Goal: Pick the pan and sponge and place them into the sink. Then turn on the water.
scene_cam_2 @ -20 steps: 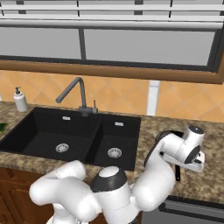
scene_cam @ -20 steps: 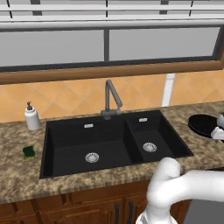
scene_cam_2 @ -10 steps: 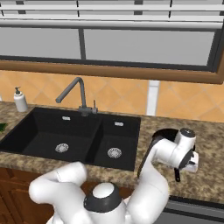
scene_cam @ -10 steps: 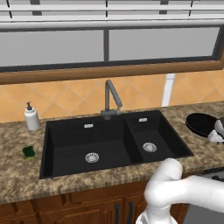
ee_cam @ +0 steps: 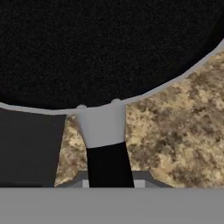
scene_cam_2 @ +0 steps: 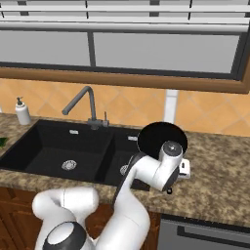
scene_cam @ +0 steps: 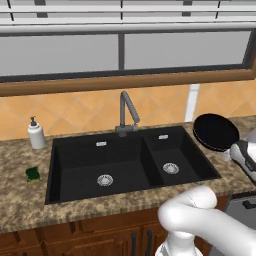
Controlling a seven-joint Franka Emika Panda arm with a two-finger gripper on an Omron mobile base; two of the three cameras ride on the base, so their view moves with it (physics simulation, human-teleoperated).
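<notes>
Since the earlier frames, the pan (scene_cam_2: 162, 140) has come up off the table and now stands tilted, its round black face toward you, where before it lay flat by the right edge of the table. Your tool (ee_cam: 109, 183) has closed from wide to narrow, and it is clamped on the pan's handle (ee_cam: 105, 144), close to where the handle meets the rim.

The pan sits above the table (scene_cam: 20, 210) just right of the sink (scene_cam: 80, 192), near the sink's smaller basin. It is shallow, round and matte black, with a pale neck joining a thin dark handle. The sponge (scene_cam: 33, 173), a small green block, lies near the left edge of the table, left of the sink and in front of the white soap bottle (scene_cam: 36, 135), well apart from the pan. The tap (scene_cam: 126, 112) shows no water.

The main risk, as I judge it, is the pan swinging or twisting in the grip, because the wide body hangs off a thin handle held at one spot. It could also clip the sink rim on the way over. How firmly the handle is seated is hard to tell, since the fingers are mostly hidden at the bottom of the hand view.
</notes>
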